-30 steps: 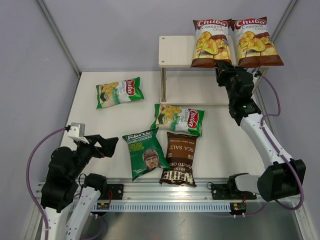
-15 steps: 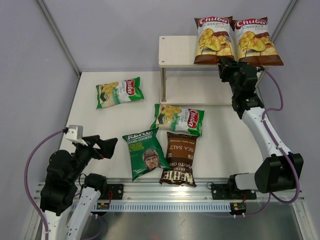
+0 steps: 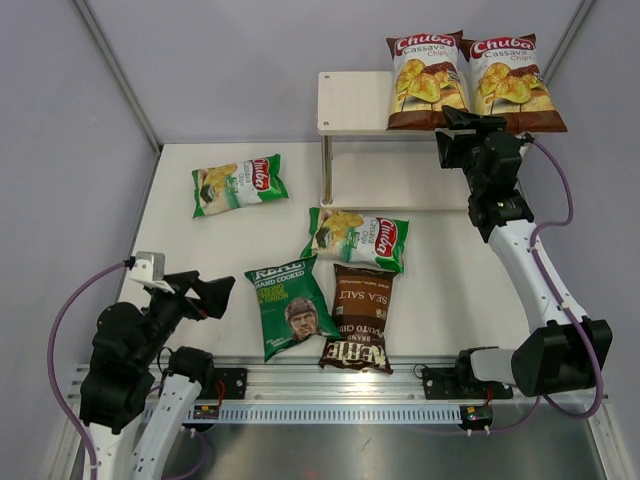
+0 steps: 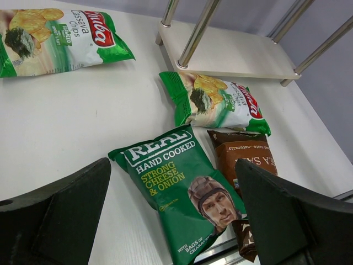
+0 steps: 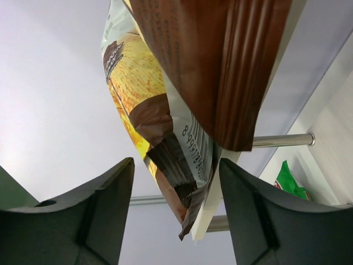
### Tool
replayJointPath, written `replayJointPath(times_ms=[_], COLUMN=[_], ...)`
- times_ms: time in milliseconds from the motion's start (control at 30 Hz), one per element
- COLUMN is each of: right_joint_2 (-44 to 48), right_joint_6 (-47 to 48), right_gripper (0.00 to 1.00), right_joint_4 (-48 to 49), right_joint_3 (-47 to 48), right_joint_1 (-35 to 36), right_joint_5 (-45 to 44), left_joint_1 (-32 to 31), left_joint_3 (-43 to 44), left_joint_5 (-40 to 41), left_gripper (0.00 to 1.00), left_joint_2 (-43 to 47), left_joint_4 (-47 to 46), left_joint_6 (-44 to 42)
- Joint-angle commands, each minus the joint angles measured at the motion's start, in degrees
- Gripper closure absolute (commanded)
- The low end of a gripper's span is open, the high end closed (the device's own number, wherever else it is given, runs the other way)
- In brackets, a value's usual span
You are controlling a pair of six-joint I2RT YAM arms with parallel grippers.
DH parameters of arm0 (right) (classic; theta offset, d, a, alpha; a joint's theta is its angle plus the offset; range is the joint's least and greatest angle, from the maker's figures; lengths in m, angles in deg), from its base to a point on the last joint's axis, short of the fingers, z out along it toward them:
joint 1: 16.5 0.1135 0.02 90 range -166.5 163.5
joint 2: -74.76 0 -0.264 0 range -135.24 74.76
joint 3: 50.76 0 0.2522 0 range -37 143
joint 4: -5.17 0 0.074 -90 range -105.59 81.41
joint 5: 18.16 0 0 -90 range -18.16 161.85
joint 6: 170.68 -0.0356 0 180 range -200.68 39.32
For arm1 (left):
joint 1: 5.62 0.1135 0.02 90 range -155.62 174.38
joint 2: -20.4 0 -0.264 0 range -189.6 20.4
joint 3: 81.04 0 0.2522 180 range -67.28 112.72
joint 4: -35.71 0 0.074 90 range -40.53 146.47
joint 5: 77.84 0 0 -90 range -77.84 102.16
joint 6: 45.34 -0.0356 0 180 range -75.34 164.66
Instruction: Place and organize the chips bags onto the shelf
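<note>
Fingers [image 5: 99, 204] of the right pincer [image 5: 175, 165] stand apart with nothing clamped between them. The pincer sits at the front edge of the top board of the small pale wooden two-tier shelf [image 3: 352, 102], near the board's right end. In the right wrist view the crimped lower seam of a glossy brown-and-white Chuba cassava chips bag [image 3: 426, 80] overhangs that edge, above the gap between the fingers and free of both. This bag stands on the middle of the top board, leaning back. A second brown-and-white Chuba bag [image 3: 512, 85] stands on the board's right end, the two side by side and touching. The left third of the board is bare. The right arm rises past the right end of the lower board [image 3: 390, 180].

The left pincer [image 3: 212, 297] hovers over the near left corner of the white tabletop [image 3: 200, 250], its fingers spread wide and holding nothing. Just ahead of it, by the near edge, lies a dark green REAL hand-cooked chips bag [image 3: 292, 306], flat and tilted. A dark brown Kettle sea salt bag [image 3: 359, 317] lies against its right side. Behind these two, a green-and-white Chuba bag [image 3: 358, 238] lies flat at the tabletop's centre, just in front of the shelf's front left metal leg [image 3: 326, 168]. Another green-and-white Chuba bag [image 3: 239, 184] lies alone towards the far left corner, well apart from the rest.
</note>
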Motion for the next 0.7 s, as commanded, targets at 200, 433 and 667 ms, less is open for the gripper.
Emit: replayJointPath(times_ms=[200,433,667], right_joint_2=[5.2,15.9,27.5], right_joint_6=[3.9,9.2,28.2], right_gripper=[0.10,0.00,0.00], right_joint_4=[-0.9,-4.5,-10.2], right_joint_3=[-1.3,-10.1,-21.8], right_joint_1=[-0.3,-0.3,-0.3], right_joint_5=[5.6,8.2,18.9], left_joint_1=[-0.3,-0.3,-0.3], left_joint_3=[0.1,0.2,-2.0], left_joint_5=[-0.7,0.9,-6.7], left_gripper=[0.01,0.01,0.01], left_joint_2=[-0.2,-4.6,-15.7], left_joint_4=[-2.7,-2.3,-6.1], left_joint_6=[0.1,0.8,6.4])
